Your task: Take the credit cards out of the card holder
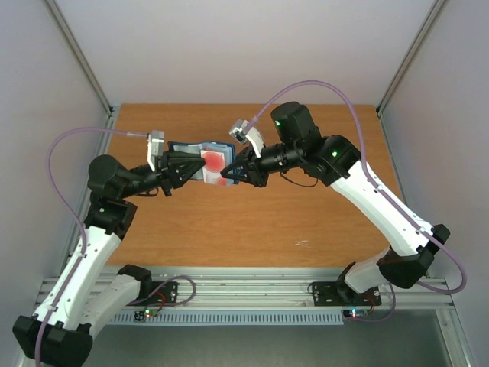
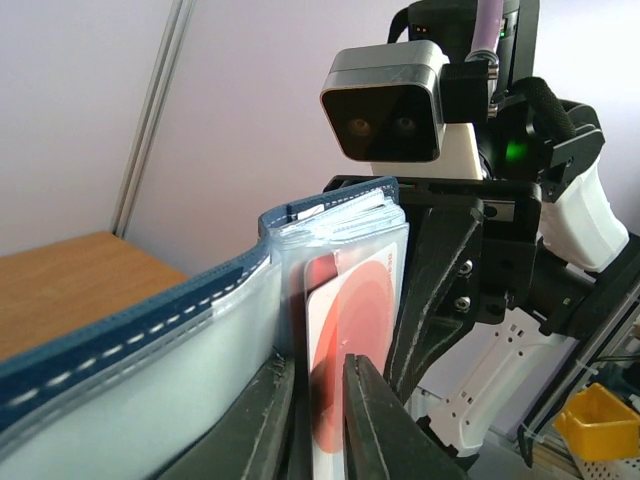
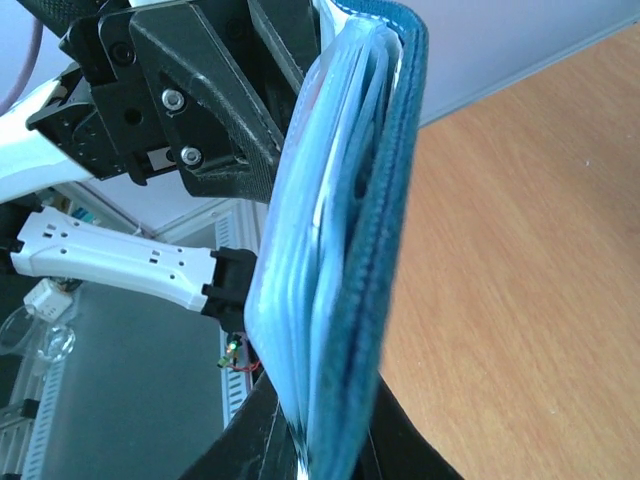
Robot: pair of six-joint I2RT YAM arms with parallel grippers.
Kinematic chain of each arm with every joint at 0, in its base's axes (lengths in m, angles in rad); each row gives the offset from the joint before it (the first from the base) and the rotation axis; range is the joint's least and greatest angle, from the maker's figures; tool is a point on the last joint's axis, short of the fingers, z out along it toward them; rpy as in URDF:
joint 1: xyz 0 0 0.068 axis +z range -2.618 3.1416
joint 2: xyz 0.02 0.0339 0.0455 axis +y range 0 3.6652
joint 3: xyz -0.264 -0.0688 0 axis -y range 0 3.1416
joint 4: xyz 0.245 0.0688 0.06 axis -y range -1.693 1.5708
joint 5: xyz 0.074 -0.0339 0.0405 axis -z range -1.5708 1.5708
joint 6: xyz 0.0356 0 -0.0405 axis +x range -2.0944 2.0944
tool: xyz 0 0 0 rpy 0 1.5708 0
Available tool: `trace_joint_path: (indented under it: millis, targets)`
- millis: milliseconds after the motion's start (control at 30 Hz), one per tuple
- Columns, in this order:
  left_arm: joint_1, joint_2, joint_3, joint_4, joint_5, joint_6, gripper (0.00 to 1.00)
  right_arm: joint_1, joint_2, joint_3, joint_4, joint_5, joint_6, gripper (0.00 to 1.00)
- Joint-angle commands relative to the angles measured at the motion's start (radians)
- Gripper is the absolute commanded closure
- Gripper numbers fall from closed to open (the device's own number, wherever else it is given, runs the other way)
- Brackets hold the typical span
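Your left gripper (image 2: pixel 318 372) is closing around the pale card (image 2: pixel 345 330) with the red circle, one finger (image 2: pixel 372 425) in front of its printed face and the other behind it against a clear pocket. The card stands upright in the holder (image 2: pixel 120 345), most of its red circle showing. Your right gripper (image 3: pixel 325 435) is clamped on the holder's other end, pinching the navy cover and the blue-grey pockets together. From above, you see the holder held up off the table (image 1: pixel 306 222), spread open between the two grippers over the far middle of the tabletop, card side up. You cannot tell from these views whether other cards sit in the pockets.
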Motion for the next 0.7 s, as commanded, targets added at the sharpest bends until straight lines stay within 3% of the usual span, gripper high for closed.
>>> trace_joint_path:
  millis: [0, 133, 333, 667]
  targets:
    - [-0.05, 0.015, 0.015, -0.033, 0.127, 0.048, 0.88, 0.033, 0.041, 0.042, 0.176, -0.08, -0.061, 0.99]
    - [-0.049, 0.018, 0.018, -0.024, 0.136, 0.06, 0.99, 0.03, 0.052, 0.043, 0.173, -0.026, -0.065, 0.99]
    - [-0.04, -0.013, 0.005, -0.004, 0.081, 0.05, 1.0, -0.055, 0.042, -0.02, 0.246, -0.063, 0.002, 0.99]
    - [-0.019, -0.032, -0.004, 0.015, -0.011, 0.042, 1.0, -0.082, 0.031, -0.026, 0.162, -0.1, -0.056, 0.8]
